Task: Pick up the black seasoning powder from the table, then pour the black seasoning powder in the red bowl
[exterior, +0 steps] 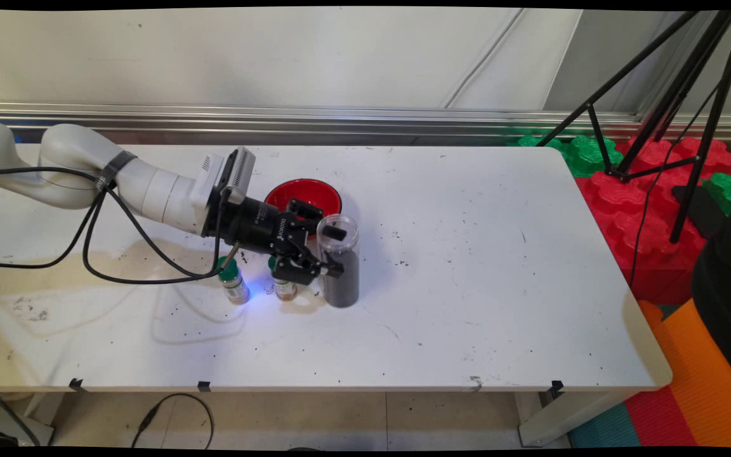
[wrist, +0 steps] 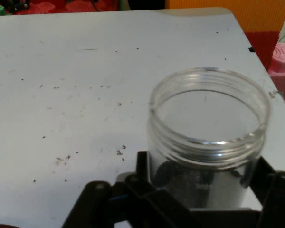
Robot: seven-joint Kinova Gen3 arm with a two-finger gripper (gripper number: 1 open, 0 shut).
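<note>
A tall clear jar (exterior: 339, 279) with no lid stands upright on the white table (exterior: 467, 254), its lower part filled with dark grains. My gripper (exterior: 335, 251) reaches in from the left, and its fingers press against the jar's two sides just below the threaded rim, shut on it. In the hand view the jar (wrist: 209, 109) fills the space between the two black fingers (wrist: 141, 164), and my gripper (wrist: 204, 178) hugs its wall. The jar's base rests on the table.
A red bowl (exterior: 305, 193) sits just behind the hand. Two small green-capped spice bottles (exterior: 233, 282) (exterior: 285, 287) stand left of the jar, under the wrist. A black tripod (exterior: 657, 127) and coloured foam blocks (exterior: 645, 209) stand beyond the table's right edge.
</note>
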